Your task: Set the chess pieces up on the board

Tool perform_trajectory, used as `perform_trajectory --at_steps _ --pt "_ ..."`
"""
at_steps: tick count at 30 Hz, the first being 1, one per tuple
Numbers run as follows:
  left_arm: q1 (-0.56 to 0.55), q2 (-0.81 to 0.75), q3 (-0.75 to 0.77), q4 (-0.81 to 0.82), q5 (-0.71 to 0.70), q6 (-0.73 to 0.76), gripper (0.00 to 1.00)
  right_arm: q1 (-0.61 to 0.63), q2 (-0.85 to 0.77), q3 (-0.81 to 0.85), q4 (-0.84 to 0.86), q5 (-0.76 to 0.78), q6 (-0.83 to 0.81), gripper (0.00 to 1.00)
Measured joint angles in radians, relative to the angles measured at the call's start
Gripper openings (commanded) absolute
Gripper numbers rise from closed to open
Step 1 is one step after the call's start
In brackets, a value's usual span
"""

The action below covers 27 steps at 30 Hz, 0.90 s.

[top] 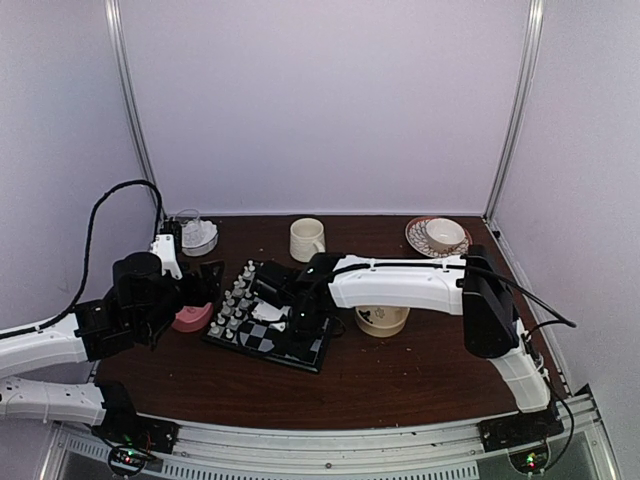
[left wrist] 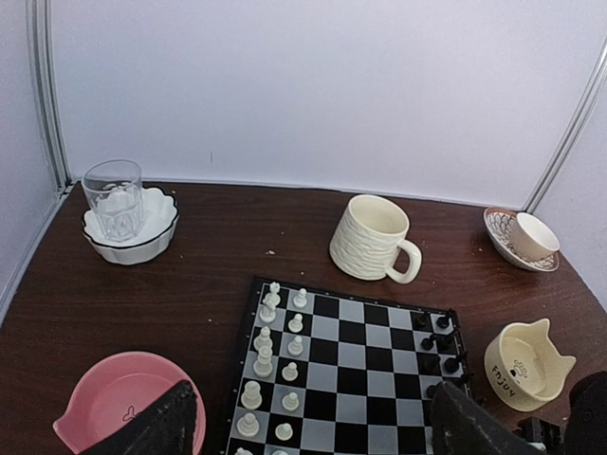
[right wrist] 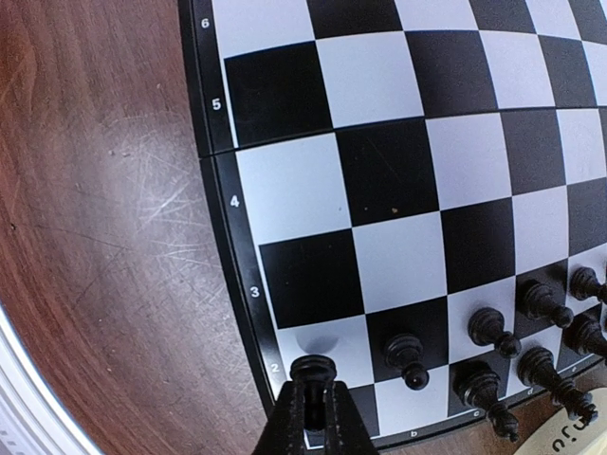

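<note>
1. On the checked square board [left wrist: 365,379], white chess pieces [left wrist: 266,355] line the left edge, black chess pieces [left wrist: 438,343] the right.
2. Behind it: a ribbed cream mug [left wrist: 370,237].
3. Beside the board: pink bowl [left wrist: 114,393] left, cream eared bowl [left wrist: 526,365] right.

The right arm [top: 400,283] hides part of the board [top: 258,338].

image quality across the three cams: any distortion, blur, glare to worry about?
Right wrist: strong barrel distortion, lines of the board bow; sheen lights scratches on the table; the black pawn at the right gripper casts a soft shadow. Left wrist: even, sharp, but its own fingers are dark blurs. Top external: dim, chess pieces small and smeared.
</note>
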Motion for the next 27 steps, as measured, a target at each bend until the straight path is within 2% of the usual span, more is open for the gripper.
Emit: perform_trajectory --at_steps 20,22,25,27 --pt "0.000 0.001 0.000 0.000 0.004 0.008 0.85 0.008 0.017 0.014 -0.016 0.033 -0.011 0.11" --pt "0.000 0.001 0.000 0.000 0.005 0.008 0.85 0.008 0.024 0.017 -0.017 0.036 -0.012 0.14" --pt "0.000 0.002 0.000 0.000 0.006 0.008 0.85 0.008 0.031 0.032 -0.017 0.039 -0.013 0.25" --pt "0.000 0.002 0.000 0.000 0.008 0.008 0.85 0.008 0.035 0.034 -0.018 0.041 -0.016 0.28"
